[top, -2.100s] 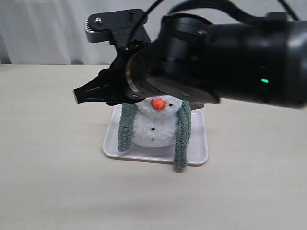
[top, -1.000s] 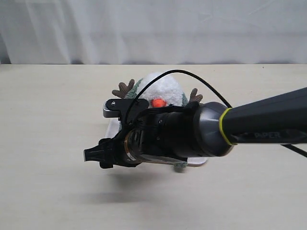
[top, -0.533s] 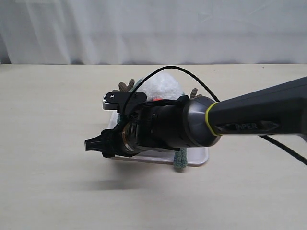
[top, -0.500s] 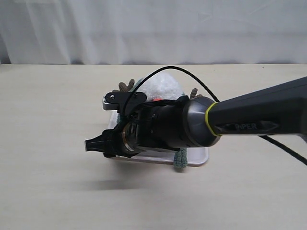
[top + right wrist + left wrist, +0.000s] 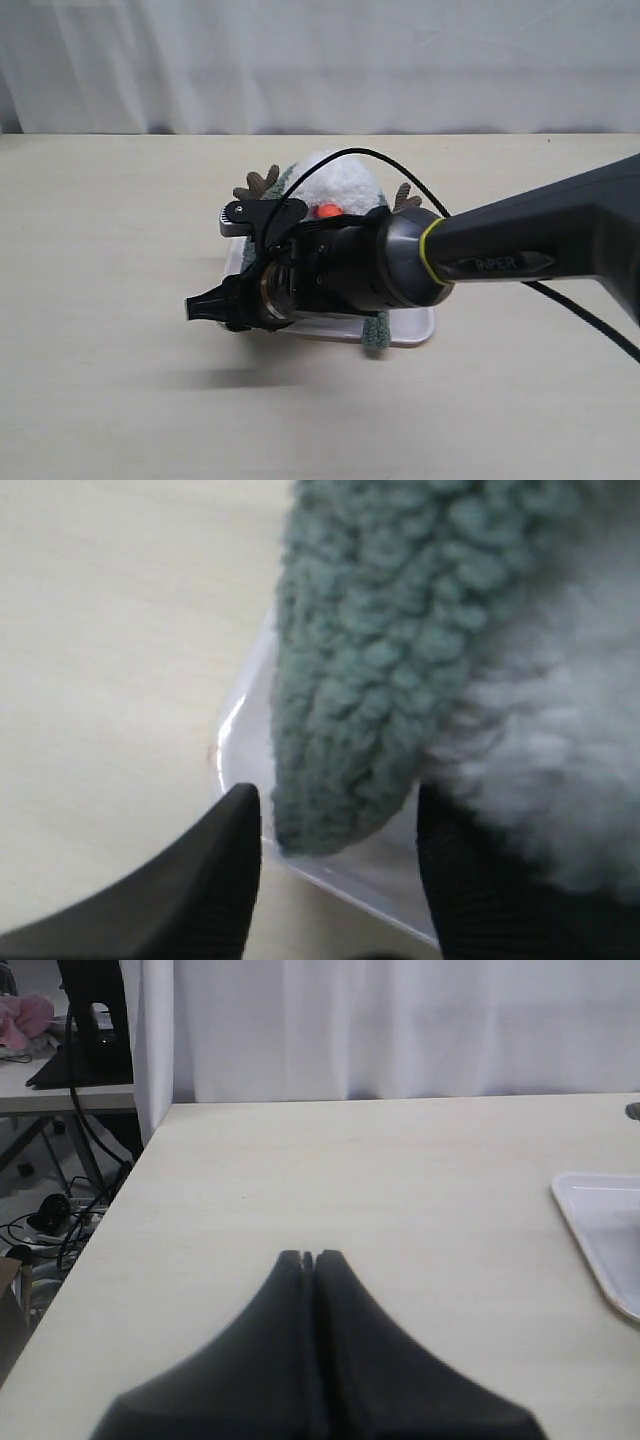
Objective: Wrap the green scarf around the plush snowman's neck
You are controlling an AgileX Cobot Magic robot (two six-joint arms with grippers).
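The right arm's dark grey tubular link point(image 5: 545, 240) bears embossed lettering and a yellow-green ring point(image 5: 428, 265) at its nine o'clock end, then a black barrel wrist point(image 5: 340, 282) and tapered black claw point(image 5: 192, 306). A thin black cable point(image 5: 345, 151) loops above a one-screw bracket point(image 5: 255, 214).

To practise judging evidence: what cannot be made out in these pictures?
Exterior view: the right arm hides the snowman's neck and most of the green scarf.
Right wrist view: the plush snowman is blurred and cut off by the edge.
Left wrist view: only a corner of the white tray shows.
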